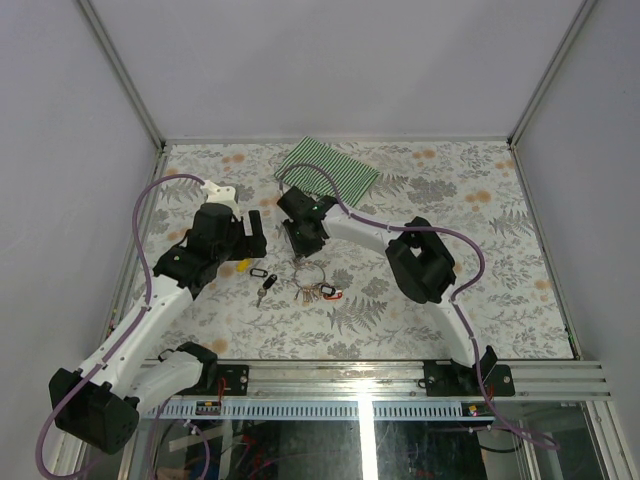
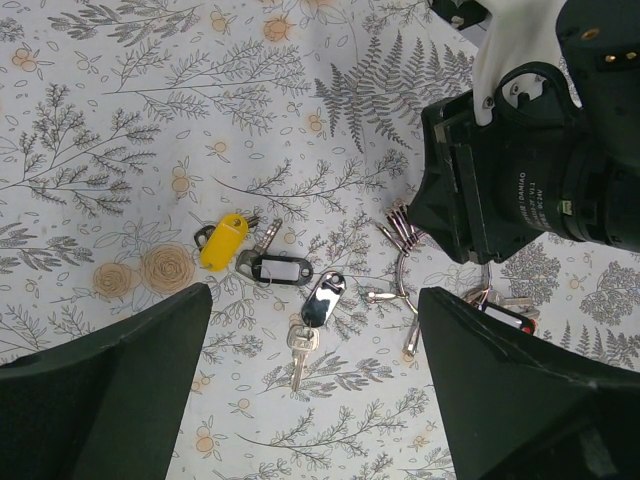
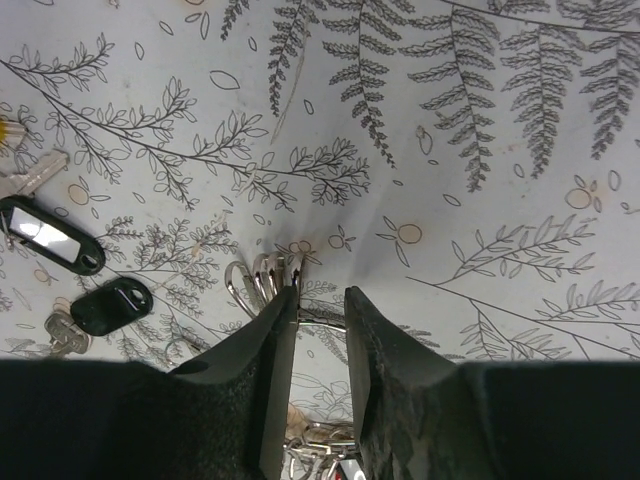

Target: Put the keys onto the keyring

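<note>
Keyring (image 1: 308,272): found lying on the table (image 1: 480,230) near its middle, right under the right gripper. Its thin silver wire loops (image 3: 262,272) are bunched against the tip of one finger. Its red tag (image 1: 330,293) is seen on the side nearer the arm bases.
Keys (image 2: 298,350): laid flat on the table just left of the keyring, apart from it and attached to their tags. A yellow tag (image 2: 222,240), a black tag with a white window (image 2: 278,270) and a plain black tag (image 2: 323,297) are grouped closely, the last two not touching.
Right gripper (image 3: 320,295): lowered to the table at the keyring. The jaws are set only narrowly apart and a strand of ring wire is seen crossing the gap. The wire is not pinched.
Left gripper (image 2: 312,295): held above the keys with its fingers (image 2: 120,380) spread wide. Nothing is gripped, and the tagged keys are framed between the two fingers.
Cloth (image 1: 330,166): a green-and-white striped piece, spread at the far edge of the table, well apart from keys and keyring.
</note>
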Available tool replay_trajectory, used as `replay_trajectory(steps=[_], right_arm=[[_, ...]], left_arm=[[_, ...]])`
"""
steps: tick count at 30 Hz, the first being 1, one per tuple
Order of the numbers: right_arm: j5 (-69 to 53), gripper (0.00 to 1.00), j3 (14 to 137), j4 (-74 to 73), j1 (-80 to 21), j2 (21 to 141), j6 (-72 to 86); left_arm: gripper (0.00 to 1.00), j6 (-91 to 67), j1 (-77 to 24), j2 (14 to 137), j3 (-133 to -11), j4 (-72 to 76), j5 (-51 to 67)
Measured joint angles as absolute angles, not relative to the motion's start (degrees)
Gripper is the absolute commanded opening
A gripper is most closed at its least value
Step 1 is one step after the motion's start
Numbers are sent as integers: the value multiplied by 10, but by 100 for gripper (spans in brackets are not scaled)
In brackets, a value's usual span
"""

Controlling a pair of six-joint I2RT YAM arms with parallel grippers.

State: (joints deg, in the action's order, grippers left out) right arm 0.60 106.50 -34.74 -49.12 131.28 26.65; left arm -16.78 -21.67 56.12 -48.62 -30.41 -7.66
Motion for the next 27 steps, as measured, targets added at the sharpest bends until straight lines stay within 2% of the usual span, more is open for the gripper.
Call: replay_trajectory(steps=[22,27], right_arm=[[-1,35,1034,-335,-491,1289,246],[5,41,1013,-351,-491,1271,227]], left_arm=[[87,-168,-207,561,-486,-303,-59],[87,-168,-203,562,-486,-303,-53]])
